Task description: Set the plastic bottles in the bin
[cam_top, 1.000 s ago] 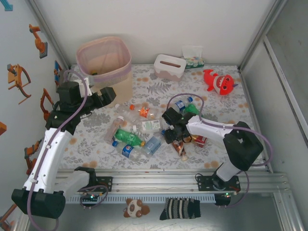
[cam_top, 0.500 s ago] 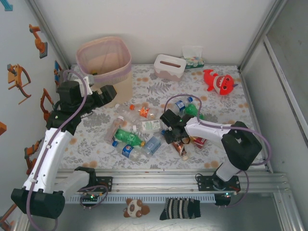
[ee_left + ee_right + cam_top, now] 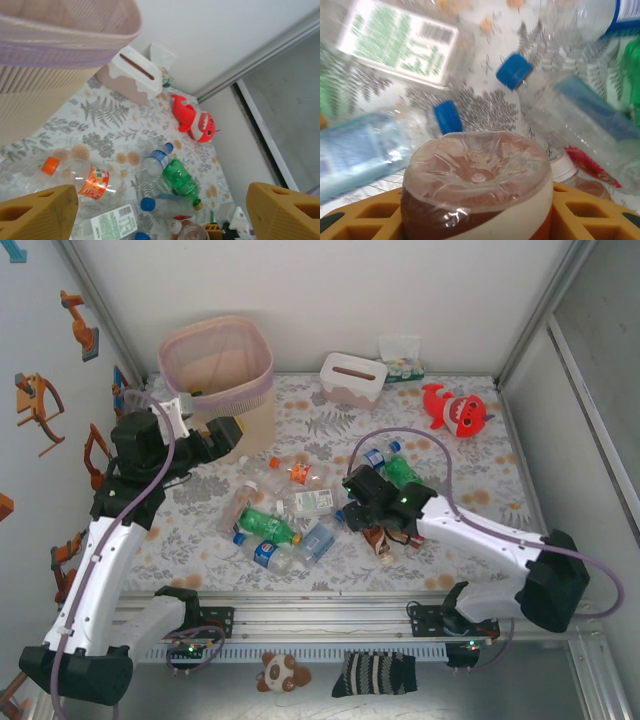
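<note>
Now right gripper [image 3: 477, 212] clamps squat brown-labelled clear plastic bottle [image 3: 477, 175]; lift straight, clear of neighbouring bottles [image 3: 580, 115]; left gripper [image 3: 222, 436] gapes empty.

- The bin [image 3: 215, 365] stands at the upper left with its mouth open from above. The left gripper [image 3: 228, 432], jaws wide, hangs just beside its front wall.
- Plastic bottles [image 3: 268, 524] crowd the middle of the table [image 3: 480, 475], with little bare cloth between them.
- The right gripper [image 3: 375, 528], clamped on a brown bottle [image 3: 477, 195], is hemmed in by bottles to its left and above.
- Bare cloth lies at the right, below the red shark toy [image 3: 455, 410], and between the bin and the tissue box [image 3: 352, 378].
</note>
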